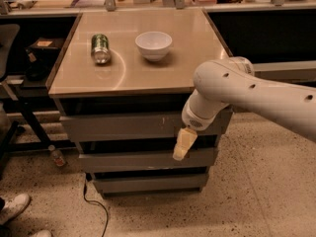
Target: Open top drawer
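Note:
The top drawer [118,127] is the widest grey front just under the tan cabinet top [148,75]. Its slanted front sits flush with the cabinet, and small pale scratches show right of centre. My gripper [180,145] hangs from the white arm [237,90] and points down. It is in front of the drawer's lower edge, right of centre, and reaches down over the gap above the second drawer. I cannot tell whether it touches the front.
A green can [100,48] lies on its side and a white bowl [154,44] stands on the cabinet top. Two narrower drawer fronts [143,161] lie below. A cable [94,206], a small bottle [57,156] and a shoe [14,207] are on the floor at left.

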Motion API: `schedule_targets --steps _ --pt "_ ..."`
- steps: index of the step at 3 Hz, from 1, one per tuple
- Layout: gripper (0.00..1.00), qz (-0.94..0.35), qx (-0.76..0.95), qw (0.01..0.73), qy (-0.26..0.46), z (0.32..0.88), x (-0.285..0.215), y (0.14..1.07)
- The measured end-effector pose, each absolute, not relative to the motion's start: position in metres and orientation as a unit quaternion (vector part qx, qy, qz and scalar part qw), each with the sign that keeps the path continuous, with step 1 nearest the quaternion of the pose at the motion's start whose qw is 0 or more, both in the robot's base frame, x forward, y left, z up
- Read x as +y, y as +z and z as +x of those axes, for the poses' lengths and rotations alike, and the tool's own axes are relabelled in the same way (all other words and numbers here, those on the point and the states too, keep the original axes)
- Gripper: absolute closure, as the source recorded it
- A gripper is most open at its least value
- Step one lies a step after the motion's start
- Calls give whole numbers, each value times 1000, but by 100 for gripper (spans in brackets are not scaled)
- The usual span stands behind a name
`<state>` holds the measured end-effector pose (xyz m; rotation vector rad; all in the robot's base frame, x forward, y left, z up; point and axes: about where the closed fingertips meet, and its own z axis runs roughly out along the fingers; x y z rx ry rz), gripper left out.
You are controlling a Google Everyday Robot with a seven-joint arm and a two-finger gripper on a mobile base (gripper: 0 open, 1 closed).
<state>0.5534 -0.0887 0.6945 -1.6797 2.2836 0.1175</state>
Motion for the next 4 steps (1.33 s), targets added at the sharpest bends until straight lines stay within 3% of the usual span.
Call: schedule_targets --steps 4 --pt "0 -599 788 136 46 603 -83 655"
